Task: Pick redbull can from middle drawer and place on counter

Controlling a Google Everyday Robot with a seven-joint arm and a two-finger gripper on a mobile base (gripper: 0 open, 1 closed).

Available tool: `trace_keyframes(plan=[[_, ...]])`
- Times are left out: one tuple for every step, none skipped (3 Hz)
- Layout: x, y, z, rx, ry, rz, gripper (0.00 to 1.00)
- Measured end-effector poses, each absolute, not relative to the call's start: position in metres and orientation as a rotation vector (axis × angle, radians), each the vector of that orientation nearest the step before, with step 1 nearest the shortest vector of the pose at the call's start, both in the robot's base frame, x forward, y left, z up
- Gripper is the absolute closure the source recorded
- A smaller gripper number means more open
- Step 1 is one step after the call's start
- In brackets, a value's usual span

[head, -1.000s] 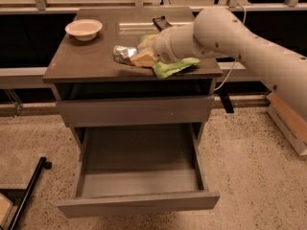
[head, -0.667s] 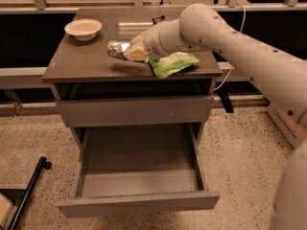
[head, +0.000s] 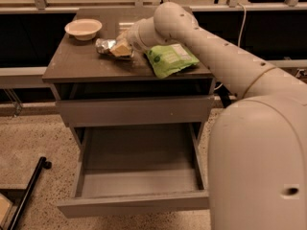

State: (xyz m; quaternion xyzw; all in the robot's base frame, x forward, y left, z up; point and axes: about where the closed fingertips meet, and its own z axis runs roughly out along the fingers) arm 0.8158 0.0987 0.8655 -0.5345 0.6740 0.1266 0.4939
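Observation:
The redbull can [head: 102, 46], shiny silver, lies on its side on the counter left of the middle, right at the surface. My gripper [head: 120, 48] is opening at the can's right end, with yellowish fingers [head: 123, 47] around it. The arm reaches in from the lower right over the cabinet. The middle drawer [head: 139, 202] is pulled open below, and its bare grey inside holds nothing.
A pale bowl [head: 83, 28] stands at the counter's back left, close to the can. A green snack bag [head: 170, 59] lies right of the gripper, under the arm. A closed grey drawer front [head: 134, 110] sits above the open drawer. A black bar [head: 29, 190] lies on the floor at left.
My gripper has carried the can leftward across the counter, away from the green bag and toward the bowl. The arm now fills more of the right side.

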Motion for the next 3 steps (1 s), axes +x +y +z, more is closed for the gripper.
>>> trace_keyframes(plan=[[0.840, 0.099, 0.845, -1.287, 1.667, 0.295, 0.37], [0.847, 0.086, 0.831, -1.264, 1.710, 0.286, 0.14], [0.846, 0.089, 0.830, -1.268, 1.709, 0.290, 0.00]])
